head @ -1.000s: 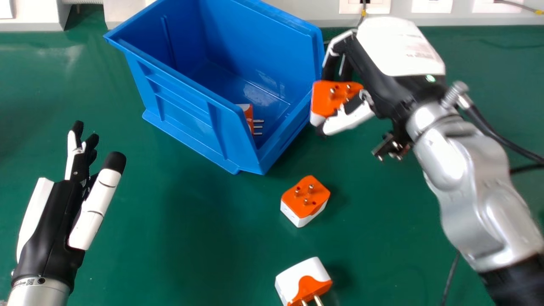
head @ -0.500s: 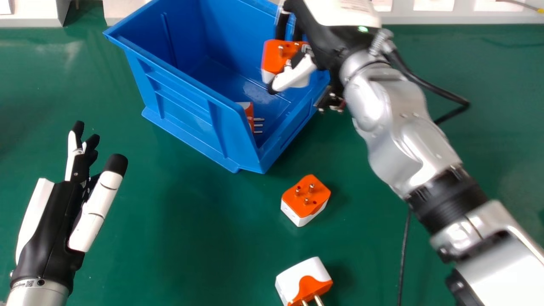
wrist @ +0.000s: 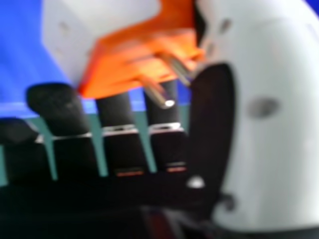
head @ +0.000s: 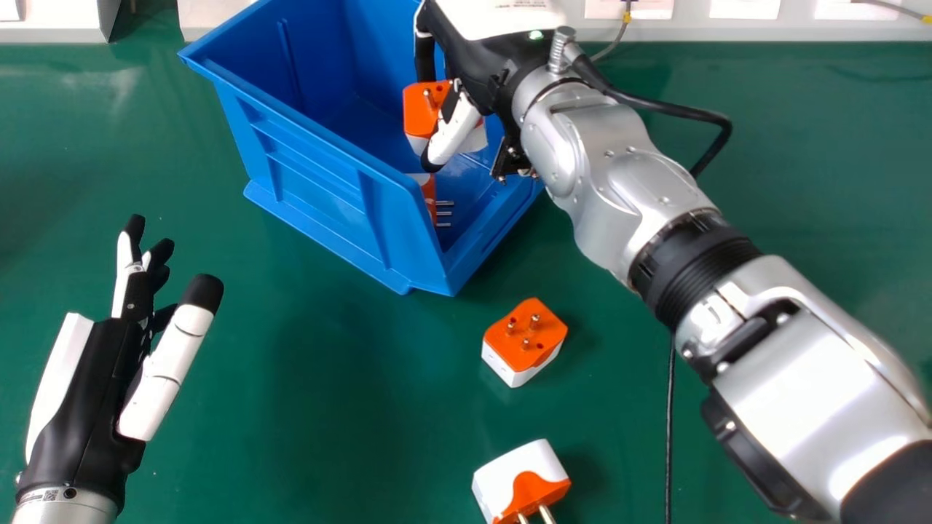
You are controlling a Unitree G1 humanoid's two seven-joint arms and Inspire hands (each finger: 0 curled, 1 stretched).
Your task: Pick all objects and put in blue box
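Note:
Over the opening of the blue box (head: 320,178), my right hand (head: 477,65) is shut on an orange and white plug adapter (head: 420,109). In the right hand view, the right hand (wrist: 212,114) has its thumb and fingertips against the held adapter (wrist: 119,59), metal pins showing. Another adapter (head: 427,191) lies inside the box near its front corner. On the green table, one adapter (head: 524,342) stands with pins up in front of the box, and a white and orange one (head: 520,477) lies nearer the bottom edge. My left hand (head: 87,393) is open at the left.
The green table (head: 328,407) extends around the box. A black cable (head: 670,429) runs down the table beside the right forearm (head: 619,182). White panels with sockets (head: 743,9) line the back edge.
My right hand has moved left with the adapter, from beside the box's right wall to over its opening. The left hand has shifted slightly; the adapters on the table have stayed put.

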